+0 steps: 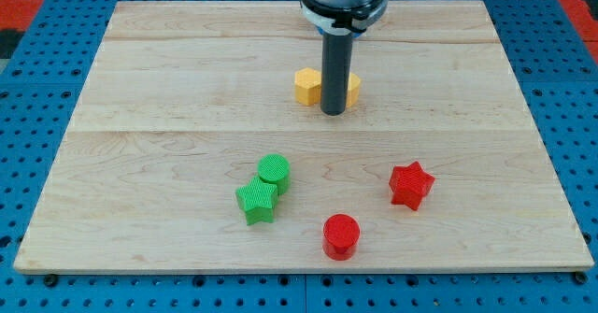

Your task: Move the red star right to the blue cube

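Note:
The red star (411, 184) lies on the wooden board (168, 89) at the lower right of centre. The blue cube is mostly hidden behind my arm near the board's top centre. My tip (334, 113) rests on the board near the top centre, well above and to the left of the red star. It stands right in front of a yellow block (306, 86), part of which is hidden behind the rod.
A red cylinder (341, 235) sits near the board's bottom edge, below and left of the red star. A green cylinder (274, 172) and a green star (257, 200) touch each other at the lower centre-left. Blue pegboard surrounds the board.

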